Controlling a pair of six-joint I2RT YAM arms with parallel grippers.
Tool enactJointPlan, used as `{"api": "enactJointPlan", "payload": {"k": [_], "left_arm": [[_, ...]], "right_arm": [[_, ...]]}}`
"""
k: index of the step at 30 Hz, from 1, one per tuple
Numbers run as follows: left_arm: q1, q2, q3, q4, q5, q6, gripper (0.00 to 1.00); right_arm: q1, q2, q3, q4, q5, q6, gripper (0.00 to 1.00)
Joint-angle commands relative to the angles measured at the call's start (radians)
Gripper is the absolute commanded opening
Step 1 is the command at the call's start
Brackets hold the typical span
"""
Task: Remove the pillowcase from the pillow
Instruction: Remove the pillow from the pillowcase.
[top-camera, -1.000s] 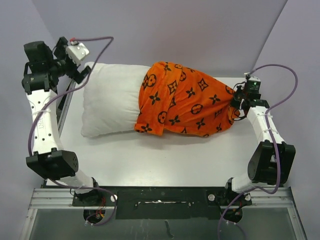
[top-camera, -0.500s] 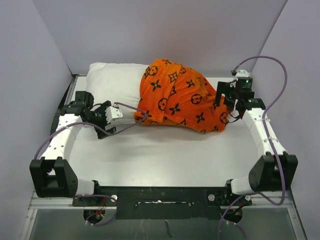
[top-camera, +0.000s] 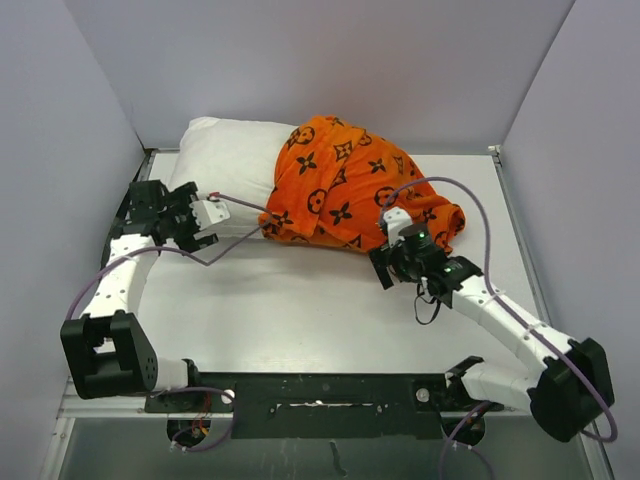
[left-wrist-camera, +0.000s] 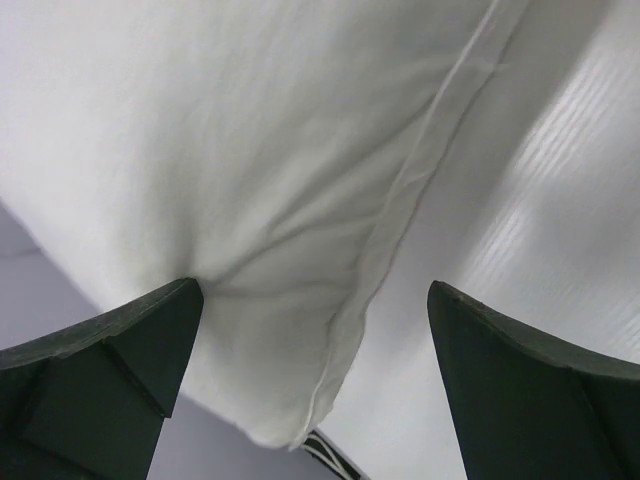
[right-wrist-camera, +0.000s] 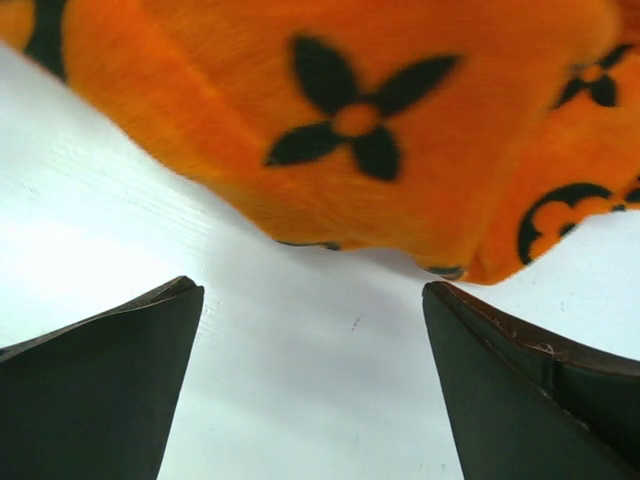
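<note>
**While the cover wraps half the pillow, both grippers stand released for a fresh hold**

Because neither gripper holds anything, the step in hand looks like a re-grasp rather than a pull. The pillow (top-camera: 225, 160) lies along the far edge of the counter (top-camera: 300, 310), its bare white end toward the far-left corner. The pillowcase (top-camera: 350, 190) is bunched over the pillow's right part, from the middle of the far edge toward the right side, so the job seems roughly half done.

The left gripper (left-wrist-camera: 312, 290) is spread wide at the near side of the bare pillow. In its wrist view the seamed edge of the pillow runs between the fingers, with nothing clamped. The right gripper (right-wrist-camera: 310, 288) is also wide open, low over the counter and just short of the pillowcase's near hem, apart from the fabric.

Next, the left gripper probably needs to close on the pillow's seam to anchor it. The right gripper needs to ease forward, pinch a good fold of the orange plush and not the pillow inside, then draw it toward the counter's right edge. A shallow bite on plush fabric may slip.
</note>
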Motion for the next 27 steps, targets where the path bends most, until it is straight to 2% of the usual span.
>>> {"api": "enactJointPlan", "payload": {"k": [1, 4, 8, 11, 16, 18, 22, 23, 24, 25, 26, 27], "left_arm": [[0.108, -0.050, 0.088, 0.050, 0.061, -0.048, 0.98], [0.162, -0.033, 0.127, 0.010, 0.118, -0.058, 0.98], [0.185, 0.081, 0.177, -0.039, 0.109, -0.053, 0.98], [0.185, 0.185, 0.261, -0.089, 0.143, -0.119, 0.98], [0.155, 0.326, 0.359, -0.206, 0.172, -0.083, 0.98], [0.150, 0.401, 0.419, -0.295, 0.190, -0.052, 0.98], [0.147, 0.537, 0.549, -0.521, 0.259, 0.016, 0.98], [0.142, 0.556, 0.554, -0.527, 0.252, 0.016, 0.84], [0.135, 0.568, 0.546, -0.505, 0.227, -0.003, 0.63], [0.128, 0.575, 0.534, -0.475, 0.202, -0.014, 0.32], [0.122, 0.578, 0.516, -0.425, 0.162, -0.033, 0.00], [0.119, 0.575, 0.493, -0.376, 0.129, -0.062, 0.00]], "right_arm": [[0.077, 0.117, 0.004, 0.047, 0.200, -0.118, 0.98], [0.075, 0.194, 0.012, 0.096, 0.237, -0.151, 0.98], [0.052, 0.256, 0.038, 0.133, 0.253, -0.151, 0.99], [-0.003, 0.266, 0.042, 0.138, 0.211, -0.101, 1.00], [-0.104, 0.258, 0.012, 0.163, 0.111, -0.058, 1.00], [-0.120, 0.269, 0.007, 0.178, 0.075, -0.063, 0.96], [-0.149, 0.297, 0.010, 0.209, -0.010, -0.055, 0.74], [-0.157, 0.296, 0.011, 0.218, -0.030, -0.053, 0.64], [-0.172, 0.294, 0.012, 0.224, -0.046, -0.043, 0.53], [-0.194, 0.288, 0.016, 0.227, -0.075, -0.027, 0.40], [-0.227, 0.283, 0.020, 0.229, -0.113, -0.012, 0.23], [-0.252, 0.278, 0.024, 0.227, -0.140, -0.002, 0.06]]}}
